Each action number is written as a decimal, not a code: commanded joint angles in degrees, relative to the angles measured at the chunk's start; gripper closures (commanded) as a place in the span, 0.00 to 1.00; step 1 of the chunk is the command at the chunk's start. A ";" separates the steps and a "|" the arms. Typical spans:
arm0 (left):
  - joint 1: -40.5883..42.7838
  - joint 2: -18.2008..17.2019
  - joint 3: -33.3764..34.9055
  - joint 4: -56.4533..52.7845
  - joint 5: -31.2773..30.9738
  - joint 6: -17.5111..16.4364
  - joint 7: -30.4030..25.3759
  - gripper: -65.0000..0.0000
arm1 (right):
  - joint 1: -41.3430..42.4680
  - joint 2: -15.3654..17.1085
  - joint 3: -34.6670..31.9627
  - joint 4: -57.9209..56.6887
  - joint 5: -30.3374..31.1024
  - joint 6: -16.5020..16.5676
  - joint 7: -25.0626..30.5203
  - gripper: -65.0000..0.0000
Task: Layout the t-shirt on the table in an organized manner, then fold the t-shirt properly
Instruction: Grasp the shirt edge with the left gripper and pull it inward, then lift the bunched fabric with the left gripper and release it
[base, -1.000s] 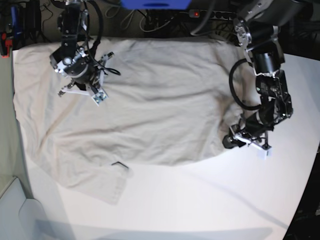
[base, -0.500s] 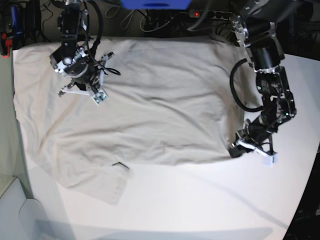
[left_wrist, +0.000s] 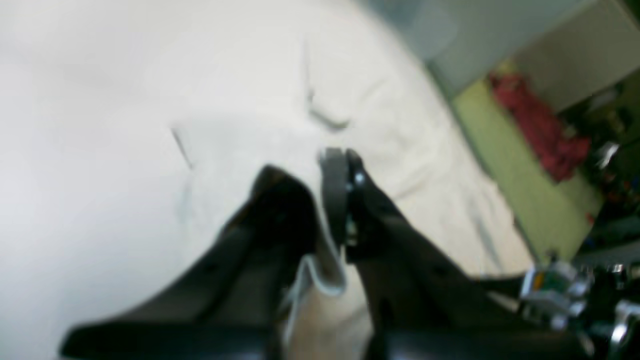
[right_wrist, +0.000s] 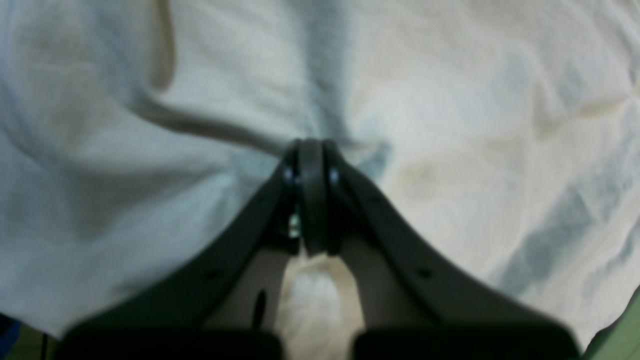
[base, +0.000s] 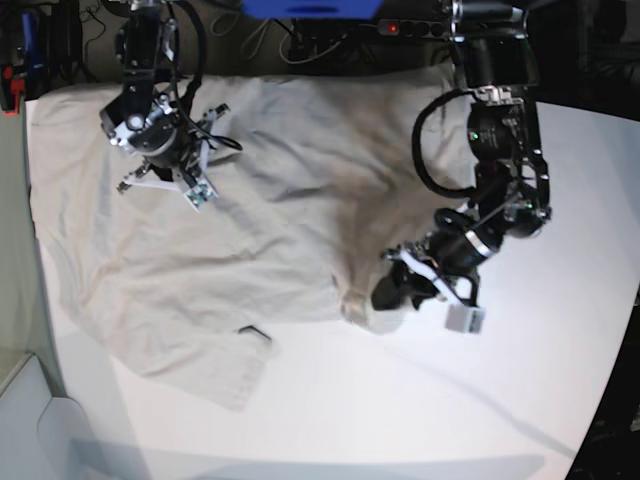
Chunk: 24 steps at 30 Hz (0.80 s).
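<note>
Step in hand: folding, judged from the lifted cloth. The shirt (base: 250, 200) lies spread over the table (base: 420, 410), still rumpled.

1. Left gripper (base: 392, 290): closed on the shirt's near edge, cloth pinched between the fingers (left_wrist: 334, 190).
2. Right gripper (base: 165, 175): closed and empty, above the shirt.

Next move calls for laying the held edge over the shirt and letting go. A cable strip (base: 410, 28) lies beyond the table; nothing blocks the work.
</note>
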 joint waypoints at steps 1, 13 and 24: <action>-0.83 0.09 1.59 0.09 -0.40 -0.42 -1.47 1.00 | -0.06 0.29 0.09 0.65 -0.52 -0.25 -0.54 1.00; 4.00 0.09 20.85 -0.61 19.64 -0.42 -1.56 0.99 | 0.12 1.08 0.18 0.65 -0.52 -0.25 -0.62 1.00; 8.22 -0.44 22.43 8.53 23.78 -0.94 -1.56 0.35 | 0.29 1.52 0.18 0.65 -0.35 -0.25 -0.62 1.00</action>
